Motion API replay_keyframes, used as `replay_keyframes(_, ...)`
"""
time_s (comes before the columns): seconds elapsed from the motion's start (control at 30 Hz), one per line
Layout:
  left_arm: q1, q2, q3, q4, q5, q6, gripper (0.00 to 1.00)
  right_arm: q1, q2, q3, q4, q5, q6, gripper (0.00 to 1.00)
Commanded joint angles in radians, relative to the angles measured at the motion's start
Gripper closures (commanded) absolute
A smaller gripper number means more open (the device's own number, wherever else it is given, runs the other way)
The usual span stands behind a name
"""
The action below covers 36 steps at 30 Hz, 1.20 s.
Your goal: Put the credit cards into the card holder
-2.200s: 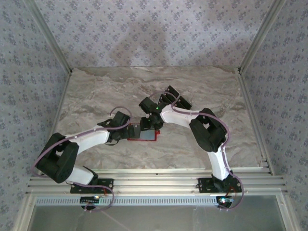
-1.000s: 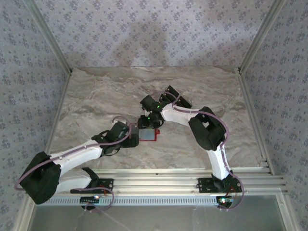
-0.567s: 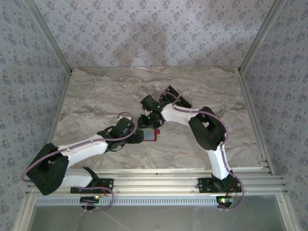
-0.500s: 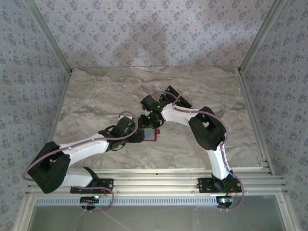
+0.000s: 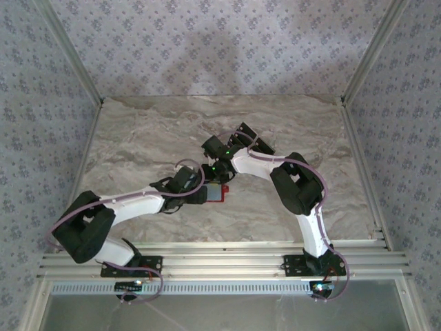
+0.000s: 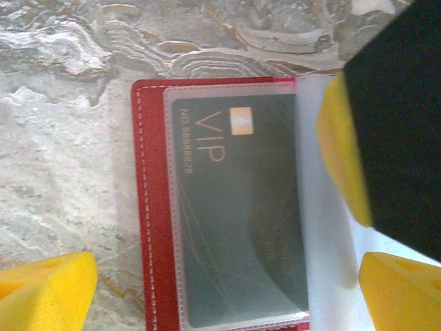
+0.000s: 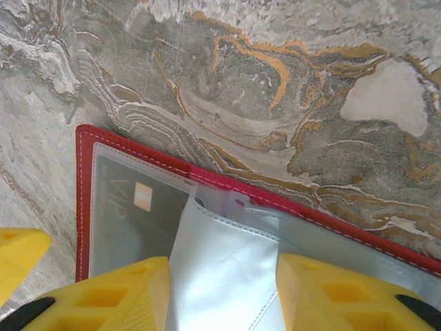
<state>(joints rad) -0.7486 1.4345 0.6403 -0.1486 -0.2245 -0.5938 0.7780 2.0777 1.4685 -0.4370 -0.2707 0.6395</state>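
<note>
While checking marbled bench (image 5: 138, 138), papered walls (image 5: 207, 41): noted left gripper (image 6: 222, 295) wide open, empty; right gripper (image 7: 220, 296) half-spread over card holder (image 6: 153, 207) mid-bench, grip unclear.

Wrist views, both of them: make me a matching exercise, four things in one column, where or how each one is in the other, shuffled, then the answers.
1. dark grey rectangular VIP card
2. red stitched folding wallet
3. left gripper
4. pale plastic leaf

A. between the yellow fingers of the right gripper
B. jaws wide open
C. inside a clear pocket
D. lying open on the marble table

Pairs: 1-C, 2-D, 3-B, 4-A
</note>
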Motion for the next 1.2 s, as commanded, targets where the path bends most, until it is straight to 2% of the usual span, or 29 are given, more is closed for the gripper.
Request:
replay_keyframes(0.0, -0.009, 0.019, 0.020, -0.031, -0.047, 0.005, 0.03, -0.008, 0.014, -0.017, -0.011, -0.014, 0.014, 0.53)
replay_keyframes(0.57, -0.008, 0.049, 0.009, -0.016, -0.052, -0.012, 0.03, -0.013, -0.164, -0.147, 0.058, 0.002, 0.090, 0.52)
replay_keyframes(1.17, -0.008, 0.047, 0.005, -0.010, -0.049, -0.014, 0.03, 0.003, -0.115, -0.217, 0.175, -0.035, 0.209, 0.52)
